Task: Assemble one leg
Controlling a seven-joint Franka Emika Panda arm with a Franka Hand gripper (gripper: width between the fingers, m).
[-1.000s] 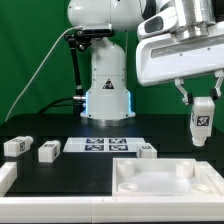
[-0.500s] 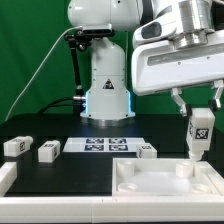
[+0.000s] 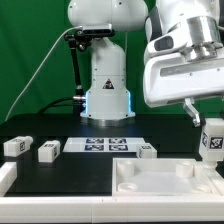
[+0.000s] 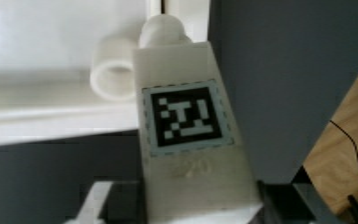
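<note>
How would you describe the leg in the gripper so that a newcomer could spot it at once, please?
Find the large white tray-like piece in the foreground. Above its corner on the exterior view's right hangs the gripper, shut on the leg, a white tagged block. It alone is in the air; the other legs lie on the table.

- No words, numbers or brand names can be read anywhere.
- The leg carries black-and-white square tags on more than one face.
- The marker board shows two rows of such tags.
</note>
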